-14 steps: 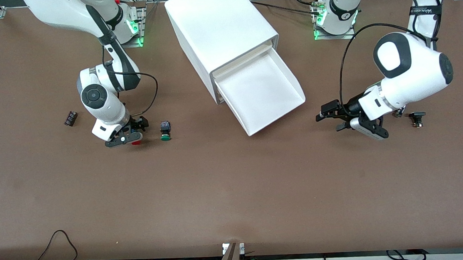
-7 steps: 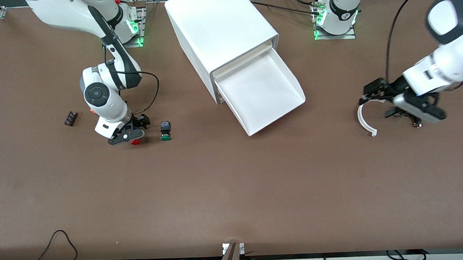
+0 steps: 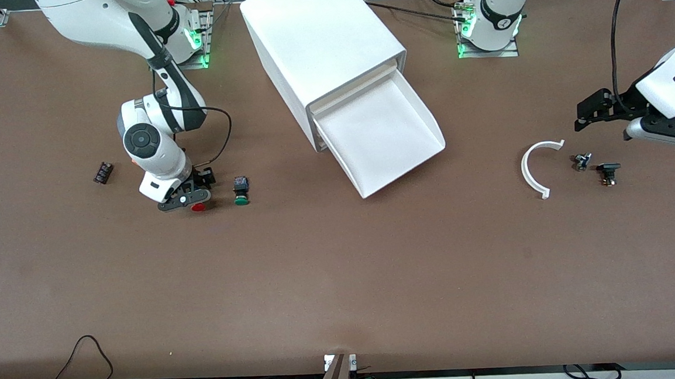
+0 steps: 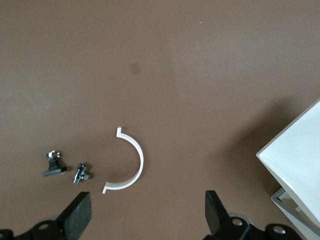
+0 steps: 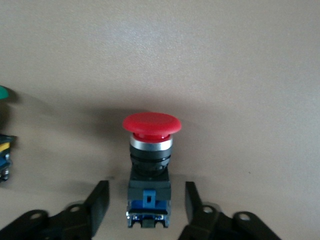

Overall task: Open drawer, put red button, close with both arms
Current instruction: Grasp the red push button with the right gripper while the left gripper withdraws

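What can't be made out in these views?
Front view: the small red-capped push button shows only its cap; the right gripper covers its black body.
Right wrist view: the green-capped push button is cut by the edge.
Left wrist view: two small dark parts are too small to identify.

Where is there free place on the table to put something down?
Bare table spreads nearer the front camera than the open drawer. Crowded: by the red button and green button, and around the white arc.

Even, bright overhead light; soft short shadows under the cabinet [image 3: 323, 50] and button [image 5: 151, 165]; mild glare on the desk [image 5: 200, 40]; all sharp.
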